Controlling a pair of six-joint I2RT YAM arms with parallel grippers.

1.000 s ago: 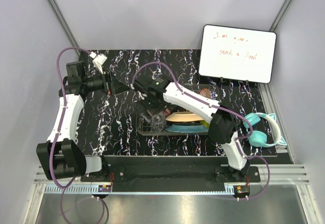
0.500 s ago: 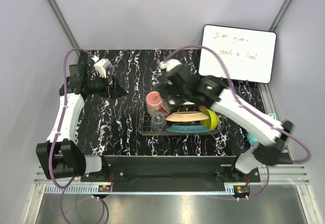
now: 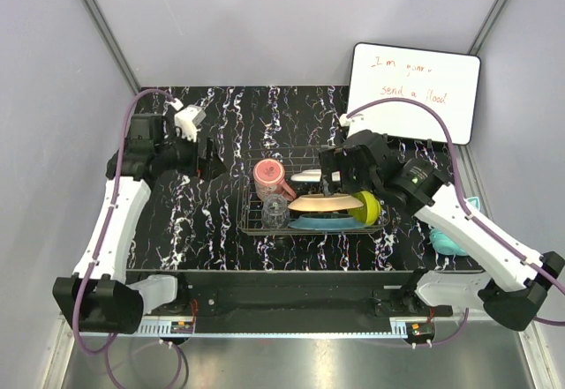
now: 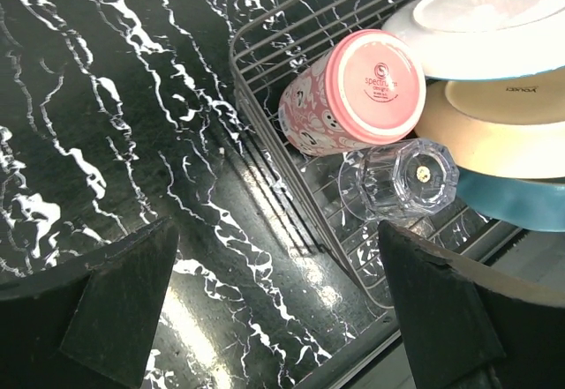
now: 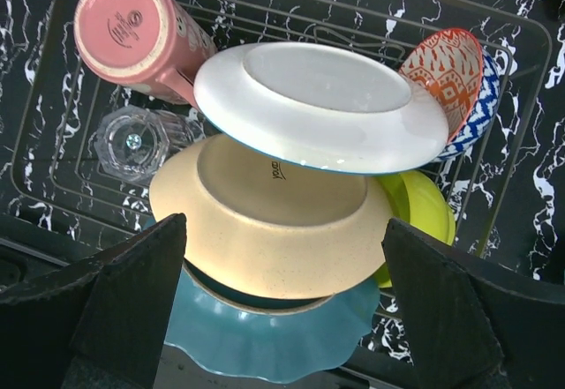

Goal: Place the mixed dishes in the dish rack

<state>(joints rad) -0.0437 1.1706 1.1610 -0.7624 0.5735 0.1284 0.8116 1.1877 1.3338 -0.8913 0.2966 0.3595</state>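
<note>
The right gripper (image 3: 328, 170) has risen above the dish rack (image 3: 244, 218), jaws wide and empty as on the left gripper (image 3: 210, 161); loading looks done, only parking both arms remains

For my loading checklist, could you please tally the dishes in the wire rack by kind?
Plates: 3 (white round plate, peach plate, teal scalloped plate)
Bowls: 2 (lime-green bowl, orange-and-blue patterned bowl)
Mugs: 1 (pink patterned mug)
Glasses: 1 (clear faceted glass)
Total: 7, all in the metal wire dish rack.

Three plates (image 5: 322, 107), two bowls (image 5: 450, 85), mug (image 5: 132, 32), glass (image 5: 141, 142)
</note>
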